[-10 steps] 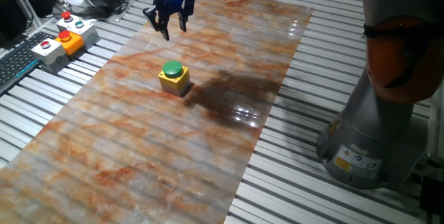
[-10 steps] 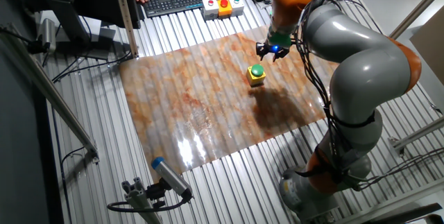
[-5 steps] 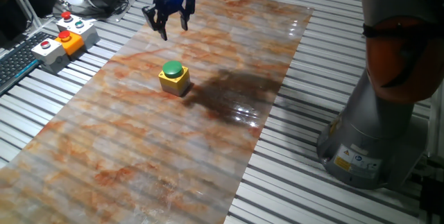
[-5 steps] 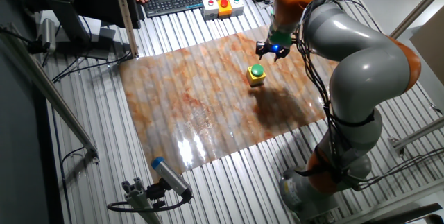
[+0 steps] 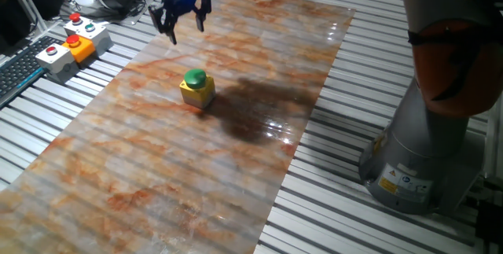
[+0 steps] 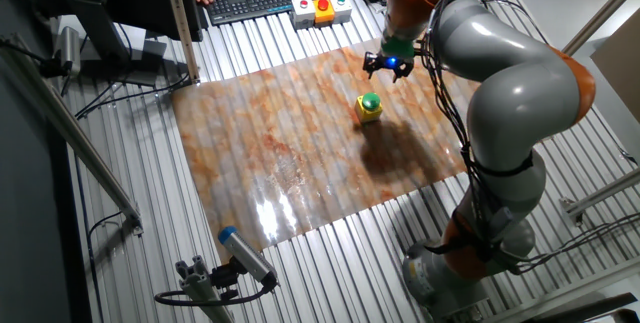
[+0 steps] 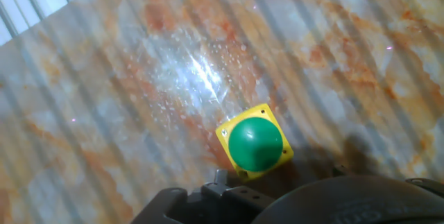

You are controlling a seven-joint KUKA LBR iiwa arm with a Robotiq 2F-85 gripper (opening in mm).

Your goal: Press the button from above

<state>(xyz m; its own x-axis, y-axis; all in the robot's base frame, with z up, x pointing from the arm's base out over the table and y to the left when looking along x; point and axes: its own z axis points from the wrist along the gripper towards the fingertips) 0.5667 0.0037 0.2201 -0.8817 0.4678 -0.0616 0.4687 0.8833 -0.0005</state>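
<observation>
The button [image 5: 195,79] is a green dome on a small yellow box, standing on the marbled mat [image 5: 181,167]. It also shows in the other fixed view [image 6: 370,103] and low in the hand view [image 7: 255,143]. My gripper [image 5: 181,26] hangs in the air behind and left of the button, well above the mat, touching nothing. Its fingers [image 5: 171,34] are spread with a clear gap, so it is open and empty. In the other fixed view the gripper [image 6: 386,65] hovers just beyond the button. The hand view shows only the dark gripper body along its bottom edge.
Grey and orange boxes with red buttons [image 5: 71,43] and a keyboard [image 5: 17,69] sit off the mat at the far left. The robot's base [image 5: 416,167] stands to the right on the ribbed metal table. A blue-tipped tool [image 6: 242,253] lies near the mat's lower left corner in the other fixed view.
The gripper has moved left, away from the button, over the last second. The button and its box have not moved.
</observation>
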